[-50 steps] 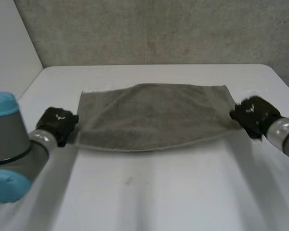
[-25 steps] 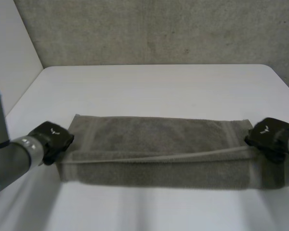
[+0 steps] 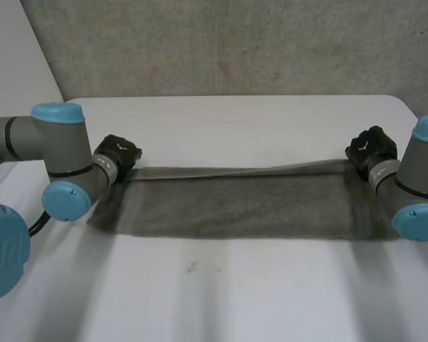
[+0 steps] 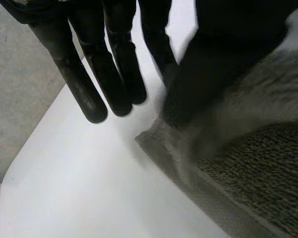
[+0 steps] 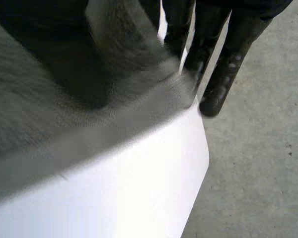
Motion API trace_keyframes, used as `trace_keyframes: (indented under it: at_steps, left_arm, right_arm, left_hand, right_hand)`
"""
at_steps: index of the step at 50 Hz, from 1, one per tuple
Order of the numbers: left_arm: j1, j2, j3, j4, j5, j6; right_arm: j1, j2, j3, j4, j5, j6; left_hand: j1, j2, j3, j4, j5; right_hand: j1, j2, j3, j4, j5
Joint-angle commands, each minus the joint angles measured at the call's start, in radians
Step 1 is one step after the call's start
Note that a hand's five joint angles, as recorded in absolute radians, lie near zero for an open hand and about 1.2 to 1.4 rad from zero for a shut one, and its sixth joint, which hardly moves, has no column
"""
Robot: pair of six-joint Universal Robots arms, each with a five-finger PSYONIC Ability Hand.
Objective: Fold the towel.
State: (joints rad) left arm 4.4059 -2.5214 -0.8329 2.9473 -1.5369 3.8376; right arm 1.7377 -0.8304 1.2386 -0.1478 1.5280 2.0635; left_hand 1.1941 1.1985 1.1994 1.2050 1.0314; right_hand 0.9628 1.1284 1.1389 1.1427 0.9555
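**Item 1, nearest: table.** White. A bare stretch of it runs in front of the cloth.

**Item 2: towel.** One, grey-brown.
- Its near long edge rests on the table.
- From there the cloth rises to its far long edge, which is held off the surface and drawn almost straight.
- Its long axis runs across the table, from one hand to the other.

**Item 3: left hand.** It sits at the left end of the raised edge. In its wrist view the thumb bears on the towel's corner and the cloth is pinched there. The other fingers reach straight out past the corner and touch nothing.

**Item 4: right hand.** It sits at the right end of the same edge. The cloth passes between the thumb and the fingers and is pinched.

**Item 5, farthest:** more white table, then a grey wall.

**Relation to note:** The towel lies on the near side of both hands and falls away from the fingers toward the robot. The hands stand about level, so neither is nearer. By my reading, your next move runs square to the long axis. Carry both hands in step, or the held edge will land skewed.
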Motion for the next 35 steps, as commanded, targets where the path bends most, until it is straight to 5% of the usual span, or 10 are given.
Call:
trace_keyframes:
  at_steps: [1, 10, 16, 25, 35]
  left_arm:
    - [-0.023, -0.013, 0.003, 0.025, 0.009, -0.001]
    - [-0.036, 0.133, -0.040, 0.027, 0.004, -0.029]
    - [-0.040, 0.321, -0.162, 0.030, 0.015, -0.163]
    - [-0.030, 0.568, -0.438, 0.071, 0.055, -0.259]
    - [-0.025, 0.602, -0.666, 0.225, 0.144, -0.288]
  right_arm:
    - [0.028, 0.025, 0.035, -0.007, 0.040, 0.023]
    - [0.020, -0.171, 0.105, -0.001, 0.034, 0.261]
    - [0.022, -0.347, 0.176, 0.005, 0.012, 0.432]
    - [0.006, -0.509, 0.323, 0.024, -0.083, 0.452]
    - [-0.086, -0.564, 0.503, 0.024, -0.186, 0.452]
  left_hand:
    - [-1.019, -1.023, -1.024, -1.030, -1.030]
    - [-1.019, -1.023, -1.024, -1.030, -1.031]
    - [-1.019, -1.023, -1.024, -1.030, -1.031]
    - [-1.019, -1.023, -1.024, -1.030, -1.031]
    - [-0.986, -0.991, -0.992, -0.997, -0.998]
  right_hand:
    - [-0.788, -0.954, -0.964, -0.968, -0.955]
    - [-0.788, -0.954, -0.964, -0.968, -0.955]
    - [-0.788, -0.954, -0.964, -0.968, -0.955]
    - [-0.788, -0.954, -0.964, -0.968, -0.955]
    - [-0.788, -0.954, -0.964, -0.968, -0.955]
